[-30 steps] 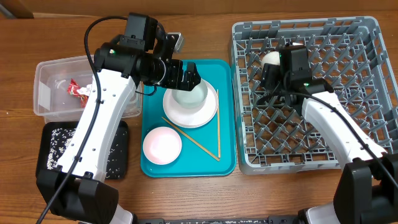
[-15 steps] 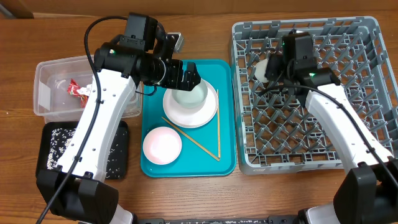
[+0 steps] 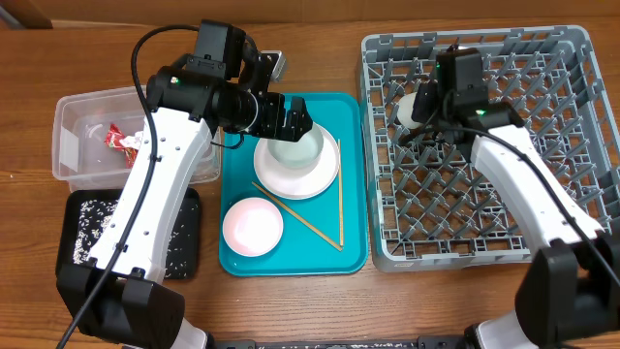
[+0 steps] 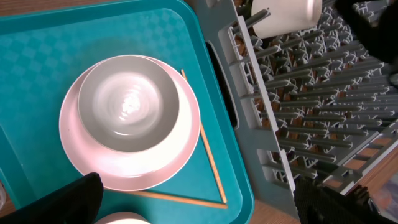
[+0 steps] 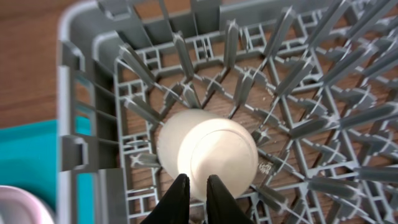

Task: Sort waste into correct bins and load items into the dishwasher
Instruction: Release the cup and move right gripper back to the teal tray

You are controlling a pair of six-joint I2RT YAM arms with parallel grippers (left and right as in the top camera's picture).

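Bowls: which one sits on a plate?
The grey-white bowl, on the pink plate; the smaller pink bowl lies directly on the teal tray.

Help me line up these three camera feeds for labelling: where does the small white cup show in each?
Overhead: the white cup sits in the upper-left part of the grey rack.
Left wrist: the cup is at the top edge, right of centre, among the pegs.
Right wrist: the cup is mid-frame, slightly low.
Shared landmark: the rack wall facing the teal tray.
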